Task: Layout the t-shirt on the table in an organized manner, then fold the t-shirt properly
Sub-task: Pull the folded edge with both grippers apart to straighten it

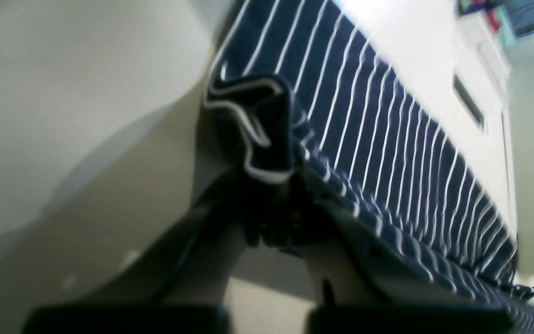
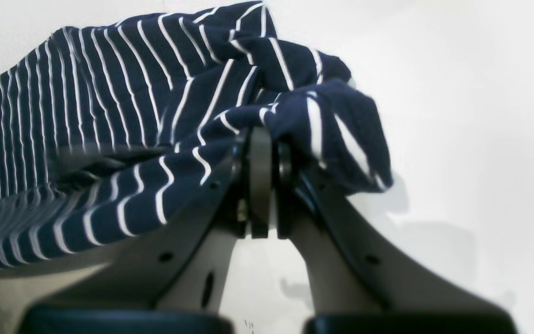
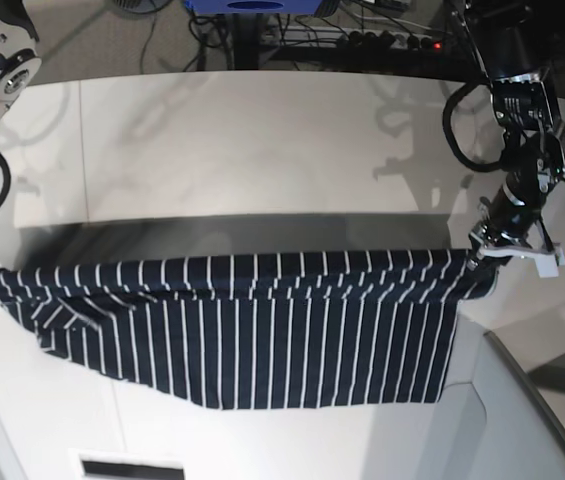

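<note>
At the left edge of the base view, the right gripper (image 2: pixel 260 185) is almost out of frame, but its wrist camera shows the jaws pressed together on a bunched corner of the t-shirt (image 3: pixel 252 325). The cloth spills over the fingertips in a loose lump, so the hold is on several layers rather than one clean edge. This grip probably anchors that end so the shirt can be drawn taut.

Moving right, the shirt hangs as a wide band between the two arms. Its top edge runs nearly straight across, and the rest drapes down toward the near side of the table (image 3: pixel 262 150). The left part is wrinkled and slopes inward, perhaps a sleeve folded under; the middle and right hang flat with the stripes vertical. Holding it stretched by two corners looks like the way to shake out creases before laying it down flat. I judge the layout step unfinished and folding not begun.

At the right, the left gripper (image 3: pixel 484 252) is clamped on the other top corner. Its wrist view shows a crumpled fold of fabric pinched between the closed fingers, with the striped panel stretching away. The bare far half of the table offers room to spread the shirt. A bunched grip could leave a twisted corner once released.
</note>
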Tool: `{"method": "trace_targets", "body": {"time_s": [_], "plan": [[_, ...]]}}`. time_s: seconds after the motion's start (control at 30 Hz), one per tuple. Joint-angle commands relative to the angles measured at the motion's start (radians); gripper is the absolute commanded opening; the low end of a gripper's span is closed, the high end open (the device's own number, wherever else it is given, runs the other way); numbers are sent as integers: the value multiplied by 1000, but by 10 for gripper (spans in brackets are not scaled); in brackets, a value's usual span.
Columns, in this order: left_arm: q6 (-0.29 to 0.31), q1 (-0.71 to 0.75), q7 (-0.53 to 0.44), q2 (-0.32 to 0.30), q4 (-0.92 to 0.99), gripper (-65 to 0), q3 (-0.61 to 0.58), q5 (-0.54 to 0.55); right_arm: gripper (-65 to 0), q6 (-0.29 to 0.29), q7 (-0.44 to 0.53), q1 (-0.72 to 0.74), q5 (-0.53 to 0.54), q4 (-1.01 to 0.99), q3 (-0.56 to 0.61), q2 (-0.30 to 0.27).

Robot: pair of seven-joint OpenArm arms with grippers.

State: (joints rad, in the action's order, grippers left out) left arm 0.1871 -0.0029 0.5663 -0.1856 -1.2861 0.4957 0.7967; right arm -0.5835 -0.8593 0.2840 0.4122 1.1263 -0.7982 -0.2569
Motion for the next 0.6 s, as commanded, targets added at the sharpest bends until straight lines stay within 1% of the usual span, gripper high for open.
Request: {"method": "trace_targets", "body": {"time_s": [0.0,0.07,0.13,0.2,0.37,0.57], "plan": [[-22,-18,-35,-19,-25,-650,8,5,-642,7,31,25,7,21,-2,-29],[-31,-21,-35,-19,-22,-650,7,2,-642,7,31,25,7,21,9,-29],[-31,-18,-35,-19,-16,-650,7,-1,-642,7,31,14,7,19,64,-29],[-31,-13,-35,-18,-2,-650,7,-1,-642,7,39,-15,12,19,89,-28],[-31,8,-36,-19,16,-650,7,-1,-642,7,41,-36,15,16,95,-23],[-31,-12,-33,-21,0,-650,8,7,-642,7,33,25,14,21,101,-28]]}}
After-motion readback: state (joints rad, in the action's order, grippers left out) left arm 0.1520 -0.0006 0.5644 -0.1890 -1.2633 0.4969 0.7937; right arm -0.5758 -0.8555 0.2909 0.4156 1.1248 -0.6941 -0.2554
